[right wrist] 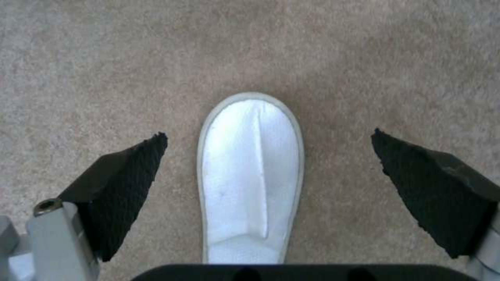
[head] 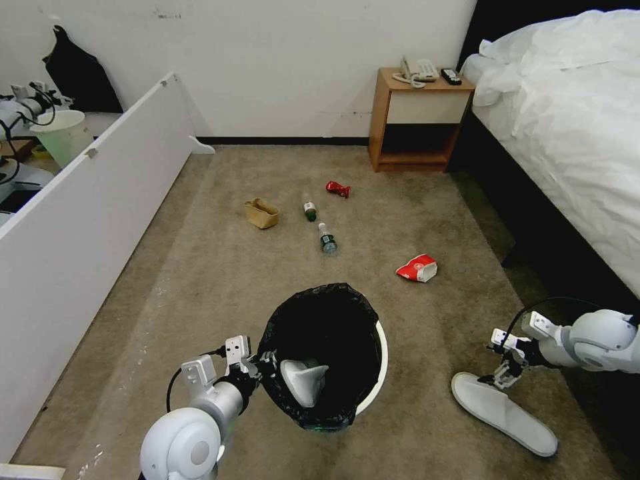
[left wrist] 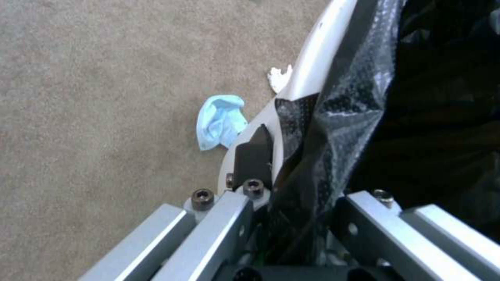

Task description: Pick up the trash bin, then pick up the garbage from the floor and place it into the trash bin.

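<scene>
One slipper down, a whole lot of floor junk to go, by the look of it. Biggest thing first: the trash bin (head: 373, 373), white with a black bag over the rim, sits low in the middle of the head view, and the left gripper (head: 263, 367) is clamped on its left rim — the left wrist view shows its fingers (left wrist: 254, 156) pinching the white wall and bag between them, so I'd call the bin-grab part done. I can't tell if the bin is actually lifted off the carpet. Inside it there's already a white slipper (head: 303, 380). The second slipper (head: 505, 413) is on the carpet off to the right of the bin, and the right gripper (head: 503, 375) hangs right over one end of it, jaws spread wide on either side of the slipper and touching nothing — so that pickup looks like the step in hand, not yet closed. Everything else is still on the floor: a tan paper bag (head: 261, 213), a red-white snack packet (head: 417, 269), two green-labelled bottles, one nearer (head: 327, 240) and one farther (head: 309, 210), and a crushed red wrapper (head: 338, 189) out toward the nightstand (head: 419, 120). Right beside the bin's base there's also a blue mask (left wrist: 221, 121) and a scrap of white tissue (left wrist: 279, 78). So roughly early days, I'd say.
</scene>
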